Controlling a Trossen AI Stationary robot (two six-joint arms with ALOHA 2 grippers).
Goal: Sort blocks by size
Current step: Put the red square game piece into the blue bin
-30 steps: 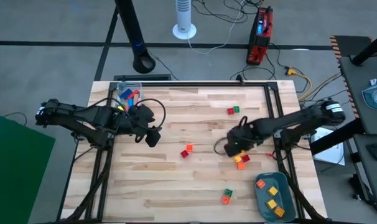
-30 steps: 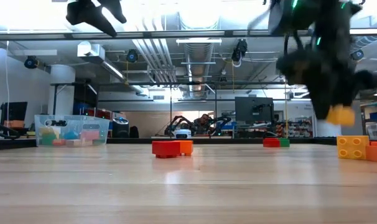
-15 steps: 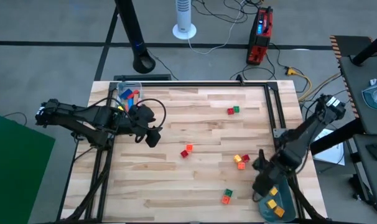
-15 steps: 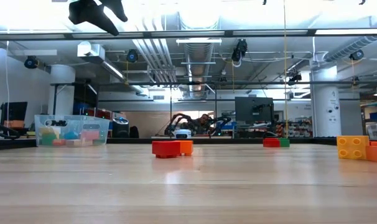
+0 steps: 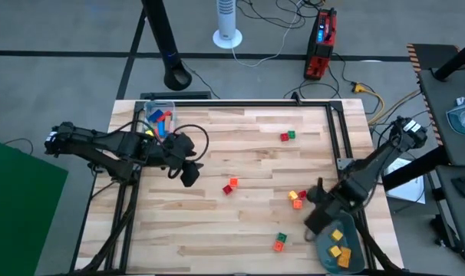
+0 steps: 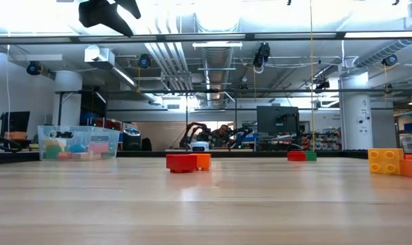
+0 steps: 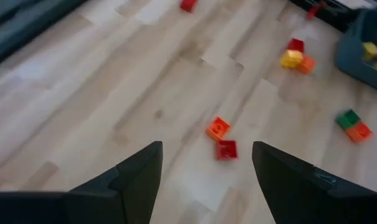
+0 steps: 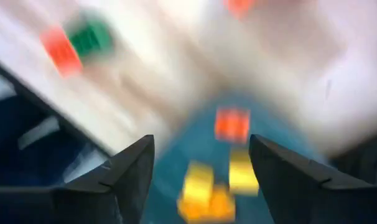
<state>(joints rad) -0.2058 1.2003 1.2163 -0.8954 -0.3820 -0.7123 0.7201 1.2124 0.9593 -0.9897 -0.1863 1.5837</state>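
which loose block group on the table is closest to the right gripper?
The yellow/orange/red cluster, just up and left of the right gripper. The green-and-orange pair is a bit farther; the other two pairs sit well away.

Two black jointed arms (image 5: 102, 144) — looped cables, matte dark fingers (image 7: 135, 180)

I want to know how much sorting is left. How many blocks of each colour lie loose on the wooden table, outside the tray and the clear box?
red blocks: 3
orange blocks: 3
green blocks: 2
yellow blocks: 1
Total: 9
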